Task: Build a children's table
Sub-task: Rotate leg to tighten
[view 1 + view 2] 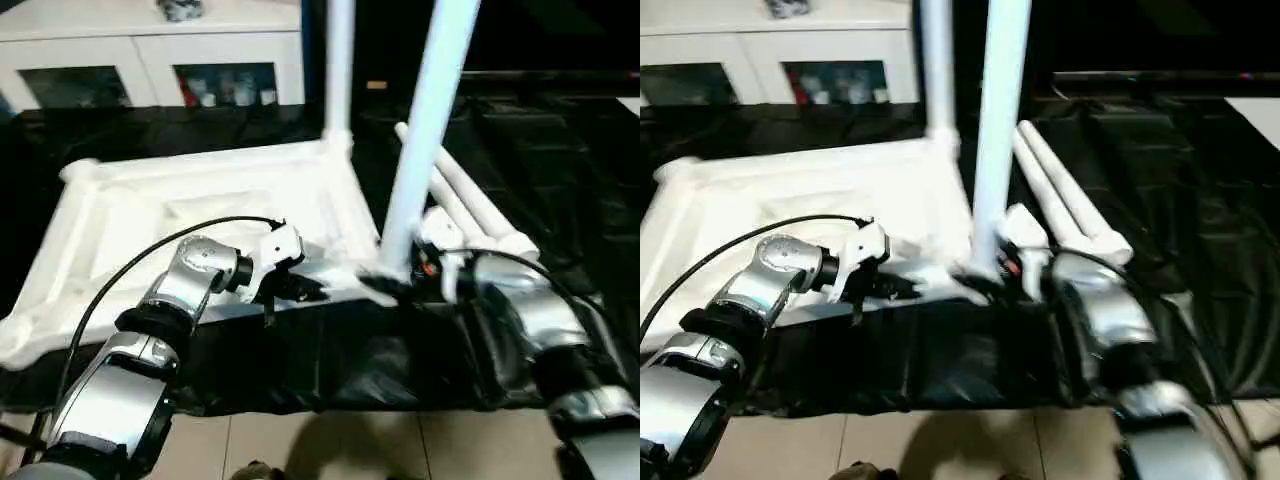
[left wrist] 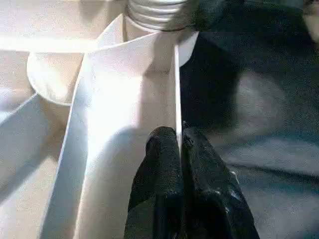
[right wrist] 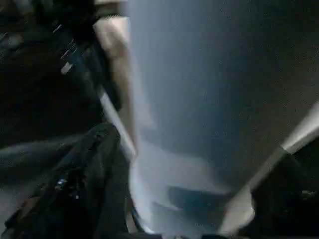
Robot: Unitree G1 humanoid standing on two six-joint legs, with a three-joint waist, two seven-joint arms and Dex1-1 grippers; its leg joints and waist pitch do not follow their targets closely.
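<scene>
Tabletop (image 1: 200, 215) underside-up on black sheet (image 1: 330, 360), 10 o'clock | far corner socket holds upright leg (image 1: 338, 60) | left gripper (image 2: 179, 137) clenched on near rim | right gripper (image 1: 400, 283) at second leg (image 1: 425, 130), grip unclear | two legs (image 1: 470, 205) loose, 2 o'clock

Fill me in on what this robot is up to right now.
It is assembling a children's table. The tabletop lies upside down on black sheeting, with one leg standing in the far corner socket. The left gripper is pinched shut on the tabletop's near rim. The right gripper is around the base of a second upright leg at the near corner. Two spare legs lie beside it.
</scene>
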